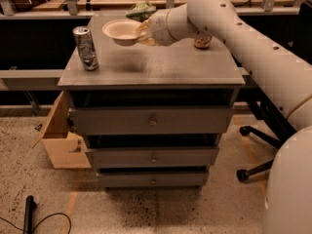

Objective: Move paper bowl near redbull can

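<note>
The cream-white paper bowl (120, 31) is held in the air above the back middle of the grey cabinet top (161, 67), casting a shadow below. My gripper (141, 34) is shut on the bowl's right rim, at the end of the white arm reaching in from the right. The redbull can (86, 48), tall, slim and silver-grey, stands upright near the top's left edge. The bowl hangs a short way right of the can and lower than its top.
A shorter gold-brown can (202, 42) stands behind the arm at the back right. A green crumpled bag (140, 9) lies at the back. The cabinet has three drawers (152, 122). A cardboard box (61, 140) sits left; an office chair base (258, 145) right.
</note>
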### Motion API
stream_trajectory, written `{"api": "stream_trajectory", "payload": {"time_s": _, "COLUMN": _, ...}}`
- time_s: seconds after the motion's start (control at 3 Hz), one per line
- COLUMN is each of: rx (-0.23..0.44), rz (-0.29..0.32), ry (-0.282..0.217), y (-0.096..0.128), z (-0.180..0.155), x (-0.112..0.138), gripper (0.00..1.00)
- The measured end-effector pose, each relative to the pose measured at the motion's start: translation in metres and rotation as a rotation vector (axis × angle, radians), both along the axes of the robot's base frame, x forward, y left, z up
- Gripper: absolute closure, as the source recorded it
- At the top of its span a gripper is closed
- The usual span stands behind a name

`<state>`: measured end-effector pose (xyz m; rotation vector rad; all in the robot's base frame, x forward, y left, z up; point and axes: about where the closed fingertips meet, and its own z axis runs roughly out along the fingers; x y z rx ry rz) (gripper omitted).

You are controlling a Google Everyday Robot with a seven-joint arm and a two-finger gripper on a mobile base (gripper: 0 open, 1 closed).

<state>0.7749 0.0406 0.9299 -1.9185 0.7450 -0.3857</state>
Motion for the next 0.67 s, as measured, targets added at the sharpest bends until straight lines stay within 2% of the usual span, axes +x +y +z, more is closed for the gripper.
{"api": "stream_trajectory", "payload": {"time_s": 0.33, "rx": -0.055, "rz": 0.026, "ry": 0.038, "y": 0.012, "z": -0.019, "x": -0.014, "gripper": 0.85}}
{"api": "stream_trajectory", "payload": {"time_s": 0.67, "rx": -0.095, "rz": 0.025, "ry": 0.076, "y": 0.017, "z": -0.039, "x": -0.023, "gripper": 0.63}}
